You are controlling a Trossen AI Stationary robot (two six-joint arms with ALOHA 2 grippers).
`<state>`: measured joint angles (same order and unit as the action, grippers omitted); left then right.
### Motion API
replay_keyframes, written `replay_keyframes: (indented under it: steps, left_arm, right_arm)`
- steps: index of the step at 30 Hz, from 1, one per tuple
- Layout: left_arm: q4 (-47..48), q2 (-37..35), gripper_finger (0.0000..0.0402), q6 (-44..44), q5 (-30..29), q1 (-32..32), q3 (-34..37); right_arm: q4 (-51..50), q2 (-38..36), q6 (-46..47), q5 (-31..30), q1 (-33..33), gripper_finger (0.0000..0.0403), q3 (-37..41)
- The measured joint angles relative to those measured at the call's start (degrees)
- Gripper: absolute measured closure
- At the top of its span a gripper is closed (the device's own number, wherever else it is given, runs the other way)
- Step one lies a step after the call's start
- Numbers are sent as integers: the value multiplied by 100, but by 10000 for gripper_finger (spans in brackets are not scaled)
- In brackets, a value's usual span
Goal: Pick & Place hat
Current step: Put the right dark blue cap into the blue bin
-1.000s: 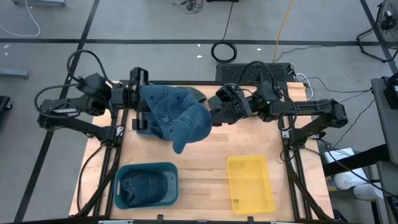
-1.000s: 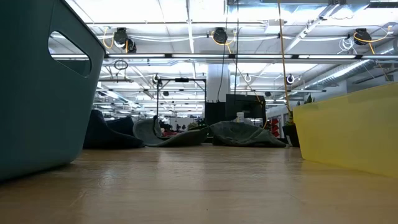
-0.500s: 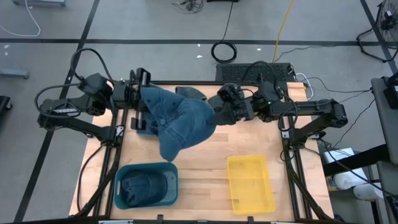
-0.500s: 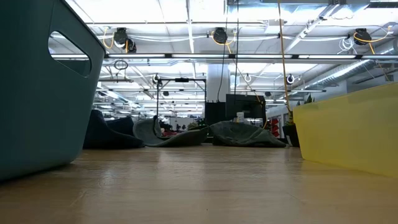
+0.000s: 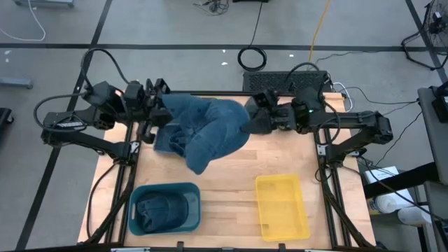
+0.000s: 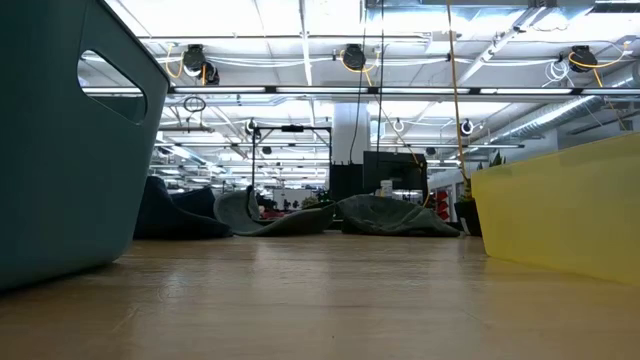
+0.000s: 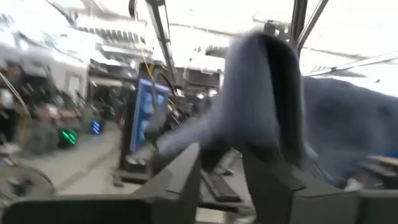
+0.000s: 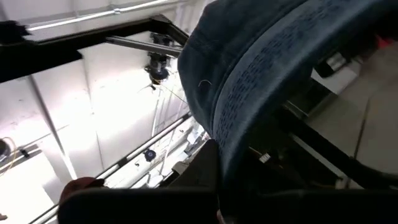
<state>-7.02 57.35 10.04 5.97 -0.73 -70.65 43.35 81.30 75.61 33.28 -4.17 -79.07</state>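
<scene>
We are seeing the blue hat (image 5: 210,133) hanging above the far half of the worktop (image 5: 231,178), stretched between both arms. The right gripper (image 5: 250,120) is clenching its right edge, while we cannot tell whether the left gripper (image 5: 159,112) is gripping the left edge.
</scene>
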Motion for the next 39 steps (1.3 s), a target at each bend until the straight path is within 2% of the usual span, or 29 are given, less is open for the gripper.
replay_keyframes:
  steps: [6,10,14,21,26,32,39]
  left_arm:
    - [389,-246,208,1116,226,2,4]
    - [471,-385,182,2257,406,2,4]
    - [474,-423,173,3216,633,4,4]
    - [411,-371,182,4635,776,4,4]
    - [250,-379,180,5061,741,4,4]
    - [241,-374,171,5219,283,1,4]
    - [241,-332,170,5355,-54,0,2]
  right_arm:
    - [227,-46,1,156,-189,402,0]
    - [183,-97,-153,339,-332,402,0]
    - [-9,-112,-638,583,-514,403,0]
    - [26,-136,-1282,584,-691,403,0]
    - [39,-208,-1677,584,-756,403,0]
    - [18,-326,-2254,556,-749,403,0]
    - [60,-348,-2491,286,-701,403,0]
